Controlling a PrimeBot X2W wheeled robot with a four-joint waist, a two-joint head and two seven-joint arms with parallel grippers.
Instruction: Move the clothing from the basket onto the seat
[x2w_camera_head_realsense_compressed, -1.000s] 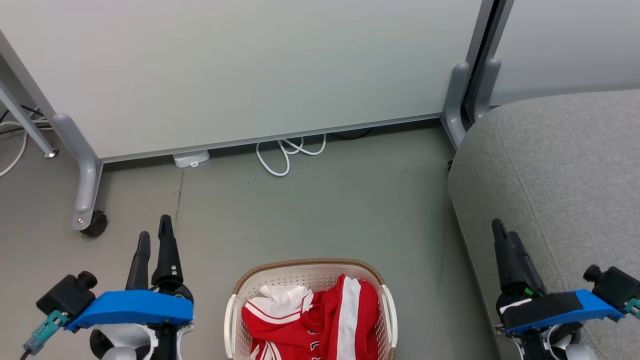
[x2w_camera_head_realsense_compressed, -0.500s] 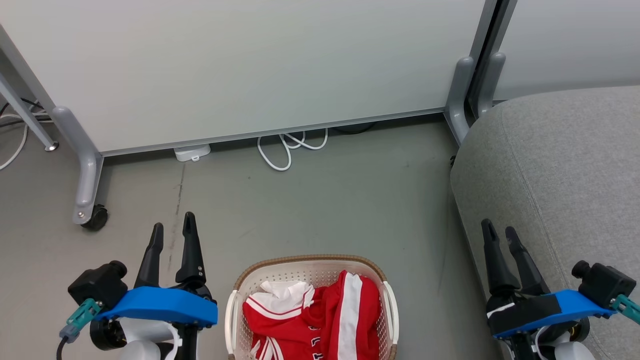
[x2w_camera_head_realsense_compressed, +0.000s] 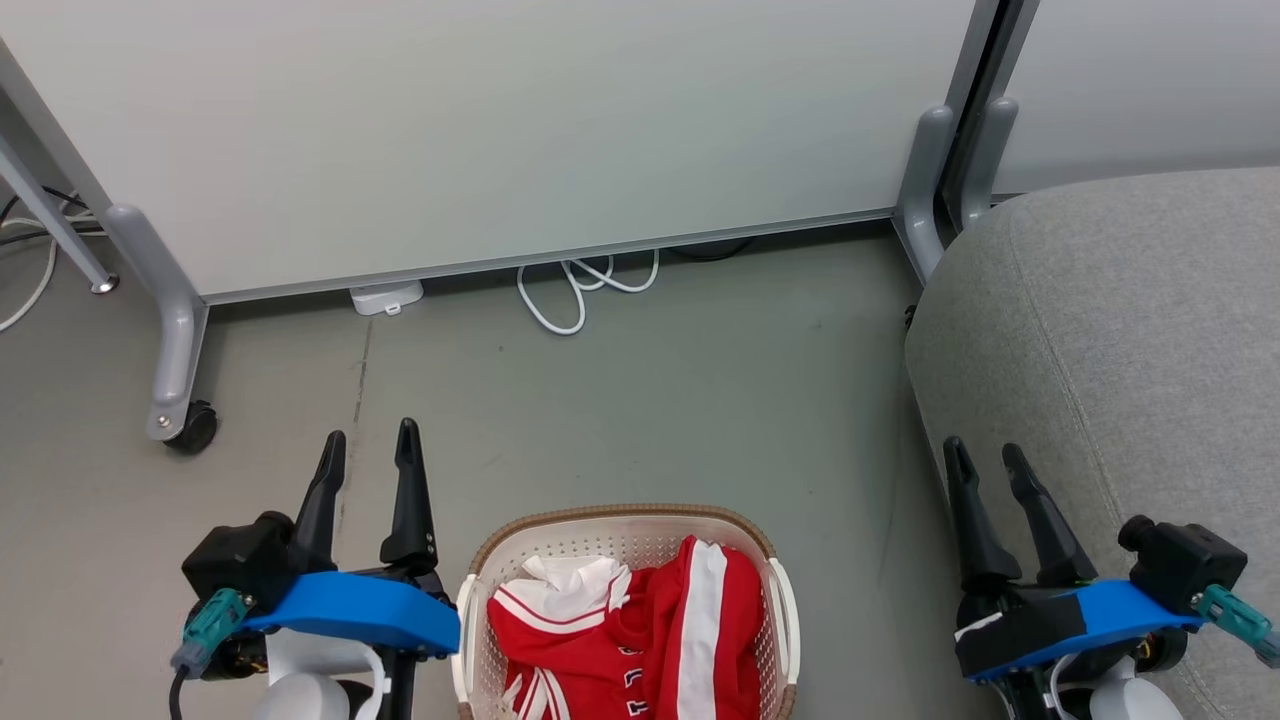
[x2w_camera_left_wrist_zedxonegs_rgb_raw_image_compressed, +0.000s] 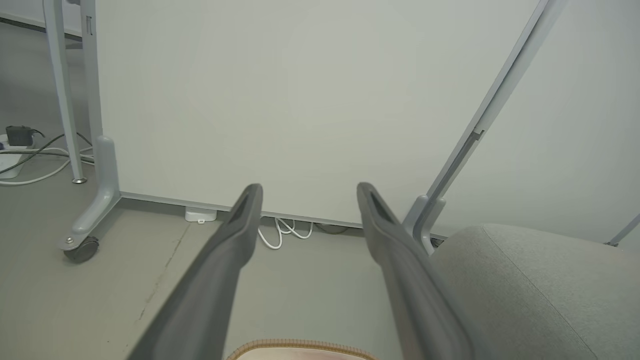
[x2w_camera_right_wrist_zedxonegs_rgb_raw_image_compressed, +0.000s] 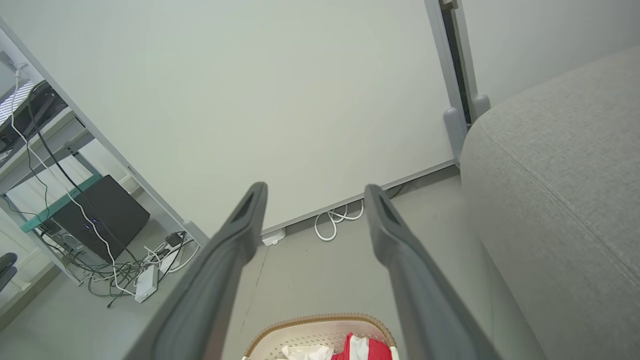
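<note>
Sitting on the grey floor at the bottom centre of the head view, an oval white plastic laundry basket with a brown woven-look rim holds crumpled red sports clothing with broad white stripes, all of it inside the rim. The left gripper hovers just beside the basket's left side, its two dark fingers spread wide and holding nothing. The right gripper is near the basket's right side, equally wide and empty, at the edge of the large grey fabric-upholstered seat with its rounded corner. A looped white cable lies at the foot of a pale partition panel beyond. In the left wrist view, the left gripper's fingers stand far apart above the floor, the basket's woven rim just showing between them at the bottom edge and the seat at the lower right. In the right wrist view, the right gripper's fingers are likewise spread, framing the basket and a strip of red clothing below, with the seat close on the right.
</note>
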